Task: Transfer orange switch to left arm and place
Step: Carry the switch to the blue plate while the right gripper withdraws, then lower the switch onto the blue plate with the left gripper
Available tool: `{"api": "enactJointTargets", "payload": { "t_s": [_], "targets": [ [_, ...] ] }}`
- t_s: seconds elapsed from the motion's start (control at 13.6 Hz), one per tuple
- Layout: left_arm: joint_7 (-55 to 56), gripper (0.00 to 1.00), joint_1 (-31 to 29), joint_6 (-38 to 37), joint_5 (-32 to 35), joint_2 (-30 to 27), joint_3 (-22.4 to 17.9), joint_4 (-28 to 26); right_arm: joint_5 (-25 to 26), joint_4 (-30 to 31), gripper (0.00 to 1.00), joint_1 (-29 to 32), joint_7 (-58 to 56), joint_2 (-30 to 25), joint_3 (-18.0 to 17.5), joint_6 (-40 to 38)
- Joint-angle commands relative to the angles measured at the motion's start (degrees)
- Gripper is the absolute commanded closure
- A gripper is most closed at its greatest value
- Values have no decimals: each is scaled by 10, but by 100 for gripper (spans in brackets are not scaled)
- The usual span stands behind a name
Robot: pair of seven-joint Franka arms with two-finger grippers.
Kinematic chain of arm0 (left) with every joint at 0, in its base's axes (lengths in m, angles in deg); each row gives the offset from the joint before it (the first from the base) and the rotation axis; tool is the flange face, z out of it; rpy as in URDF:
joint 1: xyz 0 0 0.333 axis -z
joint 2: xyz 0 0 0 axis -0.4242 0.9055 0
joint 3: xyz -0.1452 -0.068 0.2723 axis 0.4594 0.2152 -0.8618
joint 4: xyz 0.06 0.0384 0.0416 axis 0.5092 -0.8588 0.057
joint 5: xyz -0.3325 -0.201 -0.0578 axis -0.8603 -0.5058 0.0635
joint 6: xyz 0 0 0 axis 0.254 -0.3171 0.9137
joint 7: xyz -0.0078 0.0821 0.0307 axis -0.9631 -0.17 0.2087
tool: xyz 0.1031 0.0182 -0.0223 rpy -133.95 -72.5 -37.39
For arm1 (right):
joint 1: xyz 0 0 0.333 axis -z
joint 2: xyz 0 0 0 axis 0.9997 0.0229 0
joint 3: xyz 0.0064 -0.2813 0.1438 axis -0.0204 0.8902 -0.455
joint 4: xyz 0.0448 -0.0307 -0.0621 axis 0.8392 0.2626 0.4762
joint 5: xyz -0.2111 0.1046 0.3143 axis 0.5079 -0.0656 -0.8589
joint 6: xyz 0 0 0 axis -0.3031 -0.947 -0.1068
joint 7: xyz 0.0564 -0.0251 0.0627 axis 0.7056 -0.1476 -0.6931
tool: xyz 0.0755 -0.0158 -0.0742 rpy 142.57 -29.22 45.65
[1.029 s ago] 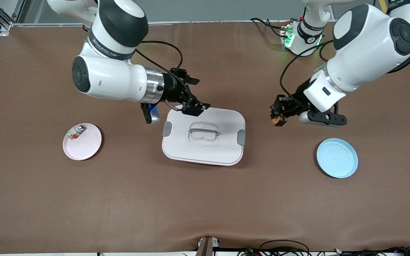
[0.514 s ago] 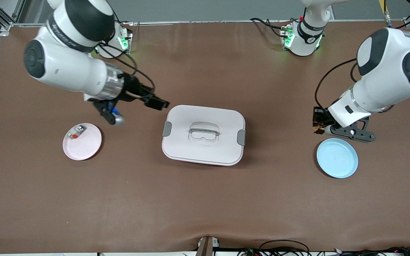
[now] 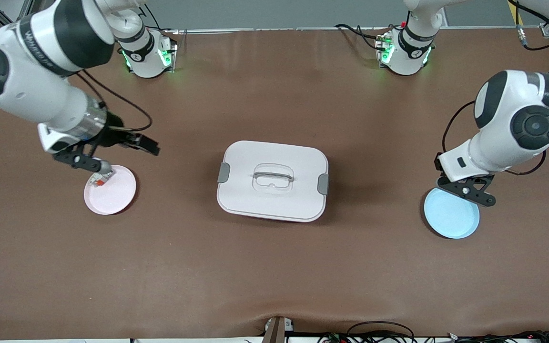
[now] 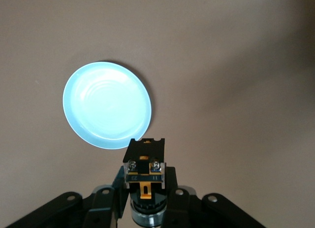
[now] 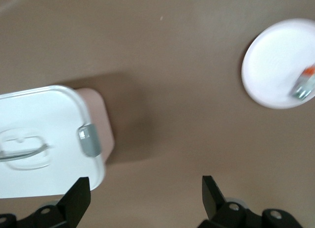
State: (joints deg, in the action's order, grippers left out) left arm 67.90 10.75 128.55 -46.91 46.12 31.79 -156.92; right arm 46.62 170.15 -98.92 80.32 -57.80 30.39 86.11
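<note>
In the left wrist view my left gripper point(image 4: 145, 183) is shut on the orange switch point(image 4: 145, 161), a stubby black part with an orange tab, over bare table beside the blue plate point(image 4: 107, 105). In the front view the left arm's wrist point(image 3: 465, 164) hides the switch, at the edge of the blue plate point(image 3: 452, 218). My right gripper point(image 5: 143, 196) is open and holds nothing, over bare table between the white box point(image 5: 44, 139) and the pink plate point(image 5: 275, 65). The front view shows the right gripper point(image 3: 143, 144) beside the pink plate point(image 3: 115, 195).
The box point(image 3: 272, 180) sits mid-table with its lid on, between the two arms. A small white-grey component point(image 3: 99, 178) with a red-orange mark lies on the pink plate. Both arm bases stand at the table's edge farthest from the front camera.
Both arms have swung away from the box. The left gripper carried the switch out to the blue plate. The right gripper, open throughout, moved back toward the pink plate.
</note>
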Motion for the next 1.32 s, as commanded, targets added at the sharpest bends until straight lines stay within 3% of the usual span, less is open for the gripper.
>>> {"api": "enactJointTargets", "payload": {
  "t_s": [0.0,0.44,0.73,1.03,1.25],
  "targets": [
    [-62,100,-18,13,40,26,5,3,46,9,0,70,-111,-14,-12,7],
    [-257,100,-69,68,81,81,5,-10,77,-51,0,161,-243,-14,-19,-12],
    [-358,100,-102,162,128,109,5,-48,104,-136,0,155,-245,-14,-18,-120],
    [-492,100,-132,243,147,151,4,-53,103,-144,0,148,-244,-12,-18,-131],
    [-528,100,-133,267,173,174,4,-52,101,-146,0,145,-244,-10,-20,-128]
  ]
}}
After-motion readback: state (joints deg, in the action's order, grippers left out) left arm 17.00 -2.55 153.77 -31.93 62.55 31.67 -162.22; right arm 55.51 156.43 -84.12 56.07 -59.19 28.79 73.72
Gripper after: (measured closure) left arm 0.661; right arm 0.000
